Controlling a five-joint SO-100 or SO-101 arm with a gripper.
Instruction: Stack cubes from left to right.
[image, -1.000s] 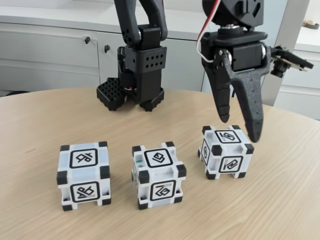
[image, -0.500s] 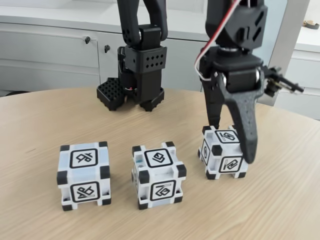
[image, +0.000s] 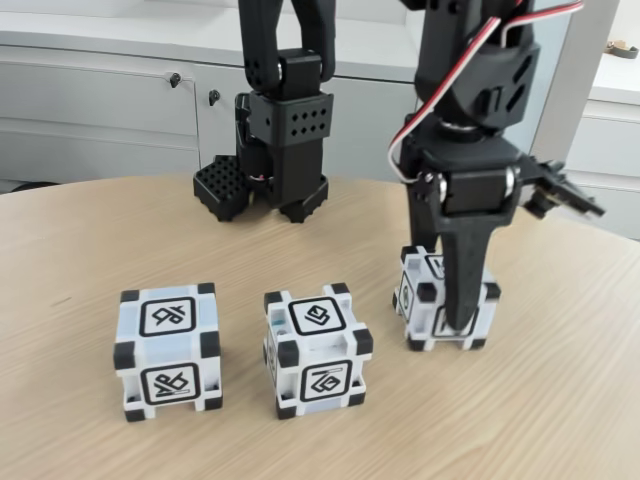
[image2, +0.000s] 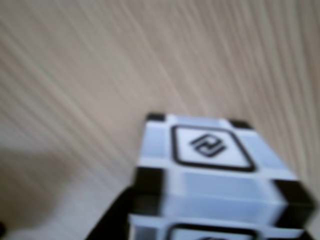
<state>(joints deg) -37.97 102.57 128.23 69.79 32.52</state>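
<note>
Nearest the fixed camera, two cubes sit on the pale wood bench (image: 90, 250): the left cube (image: 168, 350) and, just beside it but apart, the middle cube (image: 316, 349), both flat on the bench and upright, each showing a black-framed line symbol on its top and front face. A little farther back and to the right in that view stands the right cube (image: 428, 300), also resting on the bench. My fingers (image: 452, 300) are lowered around this cube, one black finger (image: 463, 270) running down its front face and covering the symbol there, the other behind it and mostly hidden; they straddle the cube, but I cannot tell whether they are pressing on it or merely close beside it. In the wrist view the same cube (image2: 215, 170) looms close and blurred, its top symbol readable, wood grain streaming away behind it. Beyond the cubes, my black base (image: 268, 175) stands on the bench, with grey cabinets (image: 100, 110) behind it.
</note>
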